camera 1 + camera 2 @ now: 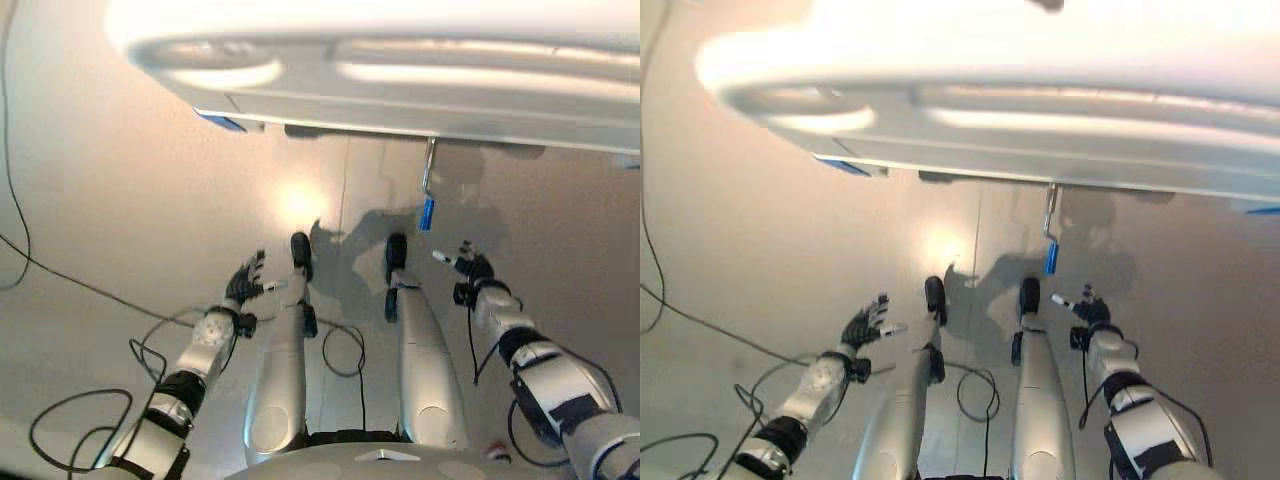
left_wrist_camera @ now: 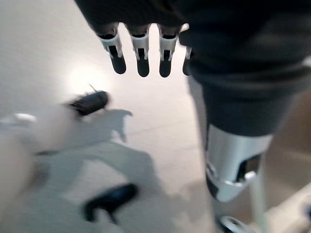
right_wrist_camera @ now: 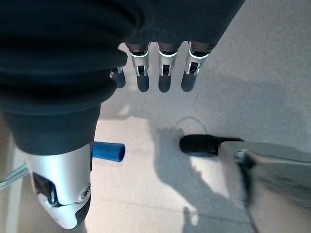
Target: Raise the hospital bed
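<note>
Bed footboard (image 1: pixel 400 70), white moulded plastic with long recessed grooves, spanned the top of both eye views. Crank (image 1: pixel 428 190) hung down from its underside, right of centre: thin metal rod with a blue handle grip (image 1: pixel 427 213) at the lower end. It hung free above the pale floor (image 1: pixel 120 180), nothing touching it. Blue fitting (image 1: pixel 222 122) showed at the underside of the footboard towards the left.

Left hand (image 1: pixel 243 281) was held low over the floor, well left of the crank and well apart from it. Fingers (image 2: pixel 141 53) were straight and spread in the left wrist view, released, holding nothing.

Right hand (image 1: pixel 470 266) sat below and slightly right of the blue grip, near it but clearly apart, no contact. Right wrist view had the fingers (image 3: pixel 165 68) extended in a row, thumb (image 3: pixel 65 194) apart from them, nothing between; released as well. Blue grip (image 3: pixel 108 151) appeared in that view just past the thumb, lying across the floor background, not in the grasp.

Both hands were empty and roughly level with each other, one on either side of the robot's front. Bright light patch (image 1: pixel 295 200) lay on the floor below the footboard, left of the crank.
</note>
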Available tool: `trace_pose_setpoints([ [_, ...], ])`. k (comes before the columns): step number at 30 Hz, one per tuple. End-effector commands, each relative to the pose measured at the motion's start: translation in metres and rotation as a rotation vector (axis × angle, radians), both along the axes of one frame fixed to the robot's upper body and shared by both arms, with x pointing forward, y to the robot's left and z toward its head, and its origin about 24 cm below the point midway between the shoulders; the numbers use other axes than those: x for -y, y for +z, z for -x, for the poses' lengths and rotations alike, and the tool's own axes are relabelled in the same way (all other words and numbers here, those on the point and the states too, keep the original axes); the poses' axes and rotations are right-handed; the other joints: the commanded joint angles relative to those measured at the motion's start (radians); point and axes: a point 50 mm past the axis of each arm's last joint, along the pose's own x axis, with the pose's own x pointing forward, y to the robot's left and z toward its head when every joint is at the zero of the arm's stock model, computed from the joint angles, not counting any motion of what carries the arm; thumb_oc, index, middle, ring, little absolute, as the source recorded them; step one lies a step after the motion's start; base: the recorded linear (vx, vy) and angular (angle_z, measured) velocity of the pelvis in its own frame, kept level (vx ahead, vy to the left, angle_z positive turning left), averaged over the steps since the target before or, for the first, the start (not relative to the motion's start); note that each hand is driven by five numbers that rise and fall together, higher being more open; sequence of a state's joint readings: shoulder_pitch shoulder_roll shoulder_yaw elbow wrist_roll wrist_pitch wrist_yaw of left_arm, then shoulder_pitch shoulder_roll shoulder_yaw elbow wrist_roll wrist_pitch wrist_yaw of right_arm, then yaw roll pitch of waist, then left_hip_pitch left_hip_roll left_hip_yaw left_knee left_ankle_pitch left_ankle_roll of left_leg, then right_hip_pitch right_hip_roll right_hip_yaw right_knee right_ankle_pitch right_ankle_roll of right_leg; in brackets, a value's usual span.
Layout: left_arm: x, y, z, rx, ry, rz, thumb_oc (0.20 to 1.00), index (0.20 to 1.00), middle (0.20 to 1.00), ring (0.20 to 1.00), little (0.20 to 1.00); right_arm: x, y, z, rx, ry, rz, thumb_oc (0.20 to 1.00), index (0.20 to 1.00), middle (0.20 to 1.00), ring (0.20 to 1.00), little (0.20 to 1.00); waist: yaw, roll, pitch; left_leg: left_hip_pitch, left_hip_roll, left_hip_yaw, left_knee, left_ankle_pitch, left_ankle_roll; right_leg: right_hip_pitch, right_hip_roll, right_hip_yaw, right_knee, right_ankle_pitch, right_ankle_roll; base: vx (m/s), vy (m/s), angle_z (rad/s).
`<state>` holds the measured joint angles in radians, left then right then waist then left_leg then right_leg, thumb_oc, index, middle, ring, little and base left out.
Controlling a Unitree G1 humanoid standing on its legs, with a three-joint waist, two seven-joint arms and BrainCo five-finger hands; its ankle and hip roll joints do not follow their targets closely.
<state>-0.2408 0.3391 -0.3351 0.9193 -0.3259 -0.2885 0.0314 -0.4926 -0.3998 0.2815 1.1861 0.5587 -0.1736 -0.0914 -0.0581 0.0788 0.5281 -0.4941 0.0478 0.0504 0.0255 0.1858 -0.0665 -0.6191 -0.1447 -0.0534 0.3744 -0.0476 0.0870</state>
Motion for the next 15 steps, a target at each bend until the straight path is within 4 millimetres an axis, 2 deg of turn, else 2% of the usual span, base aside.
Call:
trace_pose_setpoints([
  [1, -0.014, -0.01, 0.008, -0.062, 0.048, -0.079, 1.0, 1.0, 1.0, 1.0, 1.0, 0.015, -0.006, 0.015, -0.023, 0.009, 0.076, 1.0, 1.0, 1.0, 1.0, 1.0, -0.013, -0.024, -0.008, 0.097, -0.03, 0.012, 0.117, -0.138, -0.004, 0.153, 0.011, -0.032, -0.189, 0.128, 0.079, 0.07, -0.045, 0.04],
  [3, -0.015, -0.018, 0.018, -0.107, 0.035, -0.104, 1.0, 1.0, 1.0, 1.0, 1.0, 0.019, -0.015, 0.028, -0.068, 0.006, 0.084, 1.0, 1.0, 1.0, 1.0, 1.0, -0.011, -0.032, -0.025, 0.148, -0.026, 0.004, 0.103, -0.141, -0.004, 0.207, 0.013, -0.036, -0.203, 0.124, 0.079, 0.09, -0.047, 0.04],
  [8, -0.01, -0.035, 0.038, -0.191, -0.014, -0.123, 1.0, 1.0, 1.0, 1.0, 1.0, 0.022, -0.05, 0.075, -0.247, 0.018, 0.096, 1.0, 1.0, 1.0, 1.0, 1.0, -0.005, -0.041, -0.133, 0.257, -0.019, -0.005, 0.051, -0.139, -0.012, 0.336, 0.013, -0.062, -0.263, 0.115, 0.084, 0.13, -0.043, 0.03],
  [9, -0.01, -0.035, 0.039, -0.192, -0.014, -0.123, 1.0, 1.0, 1.0, 1.0, 1.0, 0.022, -0.051, 0.075, -0.248, 0.018, 0.096, 1.0, 1.0, 1.0, 1.0, 1.0, -0.005, -0.041, -0.132, 0.26, -0.018, -0.006, 0.049, -0.139, -0.012, 0.338, 0.013, -0.063, -0.265, 0.115, 0.084, 0.07, -0.034, 0.14],
  [13, -0.015, -0.044, 0.054, -0.242, 0.039, -0.115, 1.0, 1.0, 1.0, 1.0, 1.0, 0.01, -0.073, 0.105, -0.35, 0.052, 0.077, 1.0, 1.0, 1.0, 1.0, 1.0, 0.003, -0.054, -0.216, 0.34, -0.009, -0.008, 0.023, -0.139, -0.018, 0.431, 0.01, -0.08, -0.313, 0.117, 0.086, 0.09, -0.037, 0.08],
  [15, -0.021, -0.055, 0.073, -0.32, 0.073, -0.138, 1.0, 1.0, 1.0, 1.0, 1.0, 0.0, -0.085, 0.124, -0.412, 0.083, 0.064, 1.0, 1.0, 1.0, 1.0, 1.0, 0.004, -0.066, -0.282, 0.412, 0.001, 0.001, -0.016, -0.14, -0.02, 0.497, 0.016, -0.081, -0.35, 0.121, 0.088, 0.1, -0.005, 0.0],
])
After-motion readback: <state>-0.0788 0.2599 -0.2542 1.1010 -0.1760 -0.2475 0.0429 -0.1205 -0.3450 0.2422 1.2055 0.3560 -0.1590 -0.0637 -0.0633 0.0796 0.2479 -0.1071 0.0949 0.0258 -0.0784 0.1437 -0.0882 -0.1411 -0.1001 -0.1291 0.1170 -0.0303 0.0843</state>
